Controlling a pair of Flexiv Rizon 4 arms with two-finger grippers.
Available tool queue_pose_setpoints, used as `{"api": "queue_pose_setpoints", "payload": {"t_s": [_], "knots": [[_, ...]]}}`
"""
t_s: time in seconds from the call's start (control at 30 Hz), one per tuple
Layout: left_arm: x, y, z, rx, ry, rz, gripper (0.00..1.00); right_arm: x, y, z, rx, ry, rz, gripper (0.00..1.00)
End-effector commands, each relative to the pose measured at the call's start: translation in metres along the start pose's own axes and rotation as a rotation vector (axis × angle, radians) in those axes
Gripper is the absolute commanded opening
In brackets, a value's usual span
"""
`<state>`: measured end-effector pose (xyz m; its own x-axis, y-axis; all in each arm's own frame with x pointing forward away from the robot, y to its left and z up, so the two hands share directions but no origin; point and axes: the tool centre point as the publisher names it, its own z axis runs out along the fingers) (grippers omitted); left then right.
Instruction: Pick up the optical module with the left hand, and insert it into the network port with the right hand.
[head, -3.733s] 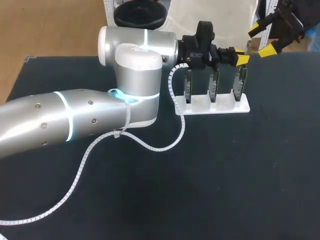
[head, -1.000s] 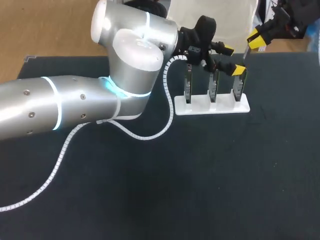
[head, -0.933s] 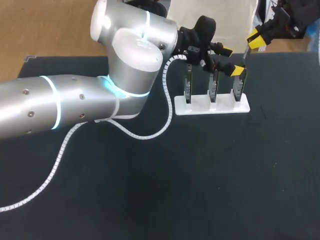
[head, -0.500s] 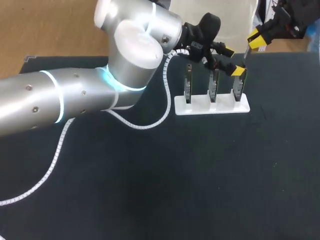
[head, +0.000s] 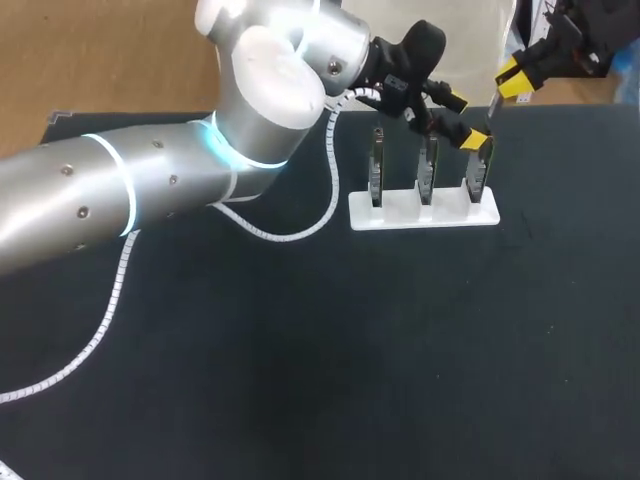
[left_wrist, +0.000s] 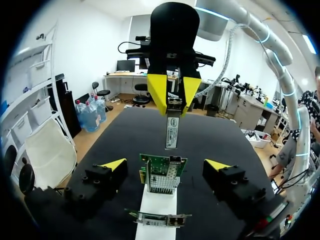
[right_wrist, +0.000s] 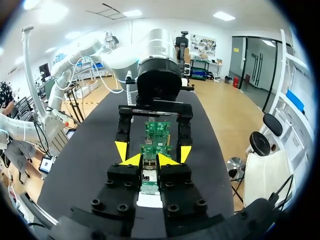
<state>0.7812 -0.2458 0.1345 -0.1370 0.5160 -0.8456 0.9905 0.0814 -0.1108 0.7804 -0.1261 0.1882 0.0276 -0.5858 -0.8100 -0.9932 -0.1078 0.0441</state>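
Pickup looks done: our right gripper (head: 514, 80) pinches the optical module (left_wrist: 172, 131); our left gripper (head: 465, 120) gapes empty. Module sits 12 o'clock of the network card (head: 478, 178), apart. Insertion remains.

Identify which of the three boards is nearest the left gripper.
The board at the stand's right end in the head view: the left gripper hangs at its top; the other two stand farther left.

- The left arm (head: 150, 190) and its cable (head: 108, 310) cover the bench's (head: 420, 360) left half up to the stand (head: 448, 212).
- The left gripper's (head: 466, 121) spread fingers (left_wrist: 114, 164) flank the end card (left_wrist: 162, 172), closing off both its sides.
- The right gripper (head: 512, 80) with the module (left_wrist: 172, 131) hangs close beyond that card.
- Bare bench lies in front and right of the stand.
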Motion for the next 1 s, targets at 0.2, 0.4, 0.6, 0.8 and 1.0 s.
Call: {"api": "queue_pose_setpoints", "payload": {"t_s": [0.2, 0.4, 0.6, 0.8, 1.0], "knots": [[0.000, -0.004, -0.001, -0.001, 0.005, 0.000, 1.00, -0.002, 0.003, 0.002, 0.005, 0.006, -0.006, 0.00], [-0.002, -0.005, 0.000, 0.007, 0.006, 0.012, 1.00, -0.001, 0.004, 0.001, 0.005, 0.008, -0.006, 0.00], [-0.002, -0.005, 0.000, 0.007, 0.006, 0.012, 1.00, 0.002, 0.004, 0.003, -0.002, 0.029, -0.008, 0.00], [-0.002, -0.005, 0.000, 0.007, 0.006, 0.012, 1.00, 0.004, 0.005, 0.008, -0.007, 0.057, -0.015, 0.00], [-0.002, -0.005, 0.000, 0.007, 0.006, 0.012, 1.00, 0.006, 0.006, 0.012, -0.008, 0.075, -0.017, 0.00]]}}
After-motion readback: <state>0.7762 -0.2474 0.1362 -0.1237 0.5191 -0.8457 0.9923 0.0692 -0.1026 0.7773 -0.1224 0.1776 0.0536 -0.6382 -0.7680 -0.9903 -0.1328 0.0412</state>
